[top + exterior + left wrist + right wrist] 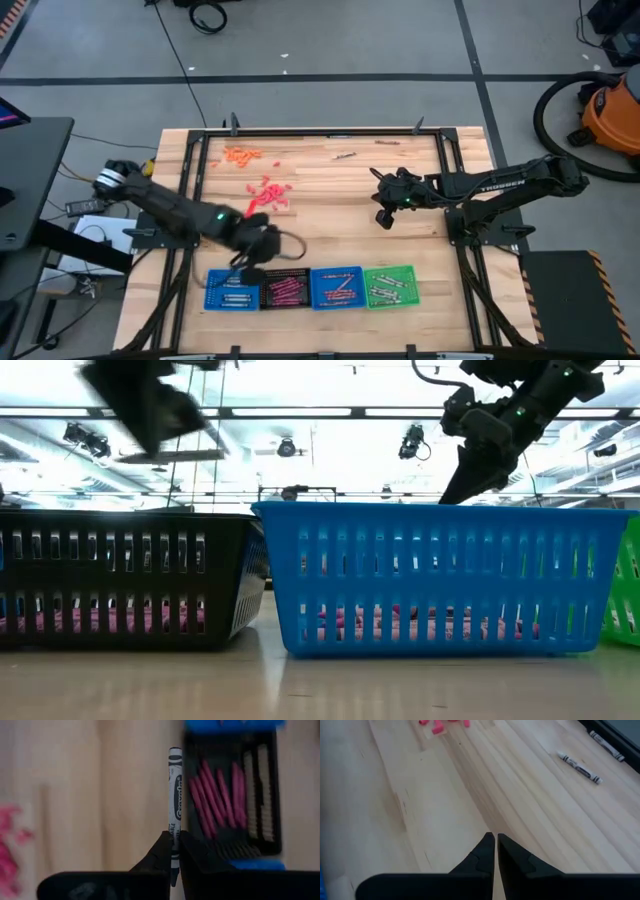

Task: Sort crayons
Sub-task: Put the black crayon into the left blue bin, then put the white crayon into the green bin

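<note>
Crayons (286, 290) sit partly sorted in the high view: four trays line the near edge, a blue tray (231, 291), black tray (286, 276), second blue tray (337, 287) and green tray (391, 285), each holding sticks. Loose orange and red pieces and a few crayons lie on the wooden table (330, 220), so I judge little work left.

Low view: pink sticks show through the slotted walls of the black and blue trays; ceiling lights and rigging fill the room behind.

Left wrist view: my left gripper (174, 841) is clamped on a grey crayon (175, 795) held just beside the black tray's magenta sticks.

Right wrist view: my right gripper (495, 841) is nearly closed, empty, above bare wood; two grey crayons (579, 767) lie beyond.
</note>
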Controlling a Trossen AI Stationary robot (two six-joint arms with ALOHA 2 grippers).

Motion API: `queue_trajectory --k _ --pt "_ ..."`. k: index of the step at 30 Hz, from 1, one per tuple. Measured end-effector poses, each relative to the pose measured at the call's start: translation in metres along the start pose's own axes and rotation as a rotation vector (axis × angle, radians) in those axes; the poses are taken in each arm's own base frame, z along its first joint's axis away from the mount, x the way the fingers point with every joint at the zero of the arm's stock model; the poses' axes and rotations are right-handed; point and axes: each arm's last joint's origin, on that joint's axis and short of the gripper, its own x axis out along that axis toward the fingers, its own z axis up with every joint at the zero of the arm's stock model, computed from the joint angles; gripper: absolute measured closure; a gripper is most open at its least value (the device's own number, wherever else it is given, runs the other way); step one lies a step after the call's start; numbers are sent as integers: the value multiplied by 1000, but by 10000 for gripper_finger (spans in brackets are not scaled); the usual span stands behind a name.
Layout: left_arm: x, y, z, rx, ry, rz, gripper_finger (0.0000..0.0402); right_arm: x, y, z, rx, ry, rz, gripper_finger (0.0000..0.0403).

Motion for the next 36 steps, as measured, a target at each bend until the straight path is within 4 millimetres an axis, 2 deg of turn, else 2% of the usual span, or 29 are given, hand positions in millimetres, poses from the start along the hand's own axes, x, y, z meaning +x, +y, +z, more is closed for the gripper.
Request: queue_trajectory --k 6,11,17,22,28,32,36 --pt "1 -26 -47 -54 63 -27 385 0 1 3 -7 -29 7 375" --pt "6 -43 -80 19 100 -58 385 0 0 4 -11 -39 8 375" --pt "22 -59 -108 52 97 -114 383 1 0 5 -13 -45 6 375" --pt "28 -58 -115 30 110 -104 355 2 -4 7 -5 -52 -5 375" --pt "29 -57 -116 41 125 -111 281 3 -7 8 -7 -54 -17 375" --pt "20 -55 -99 61 96 -138 248 3 -8 9 -9 -62 -18 375" --pt "13 -42 -77 78 53 -102 244 3 -8 10 -11 -68 -34 375"
